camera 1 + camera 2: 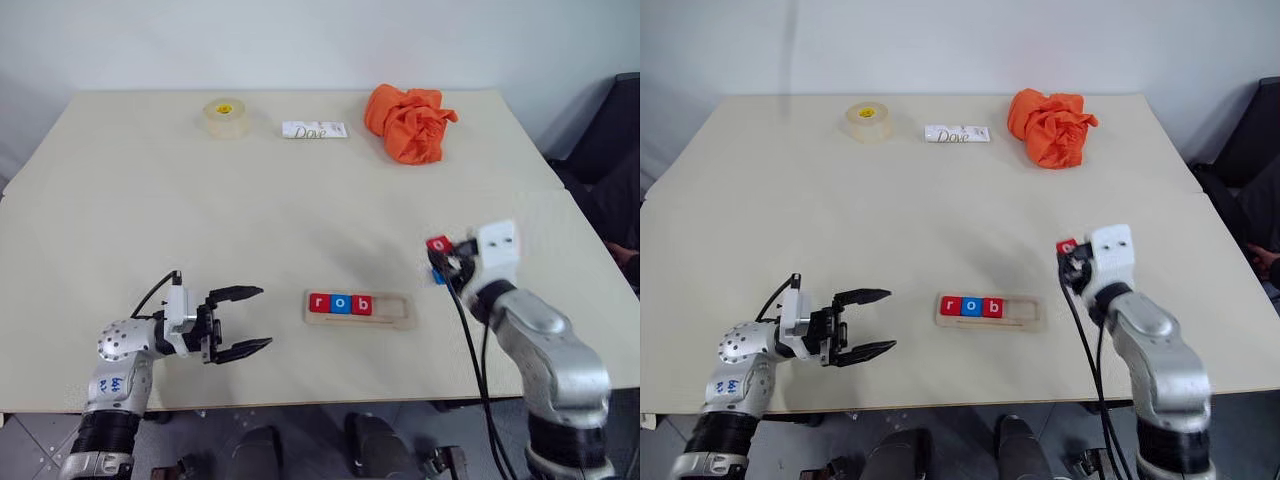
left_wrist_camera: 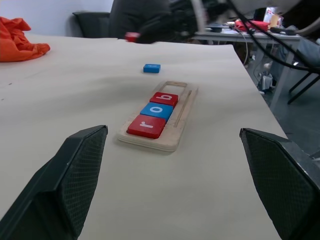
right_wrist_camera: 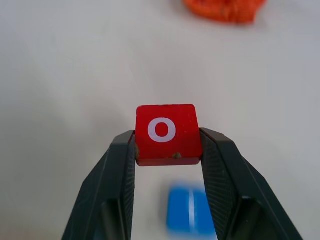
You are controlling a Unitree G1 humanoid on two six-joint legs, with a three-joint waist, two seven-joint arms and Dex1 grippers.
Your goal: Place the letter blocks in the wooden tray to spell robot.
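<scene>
The wooden tray (image 1: 398, 309) lies near the table's front edge, holding a red r (image 1: 319, 303), a blue o (image 1: 341, 304) and a red b (image 1: 363, 305) at its left end. My right gripper (image 3: 167, 145) is lifted above the table to the right of the tray, shut on a red o block (image 3: 166, 132). Below it, a blue block (image 2: 151, 68) lies on the table; its letter is unreadable. Left of the tray, my left gripper (image 1: 245, 320) is open and level, pointing toward the tray with nothing between its fingers (image 2: 75, 175).
Along the far edge are a tape roll (image 1: 226, 116), a white Dove packet (image 1: 314, 130) and a crumpled orange cloth (image 1: 408, 120). A dark chair (image 1: 620, 130) stands off the table's right side. Cables hang from my right arm.
</scene>
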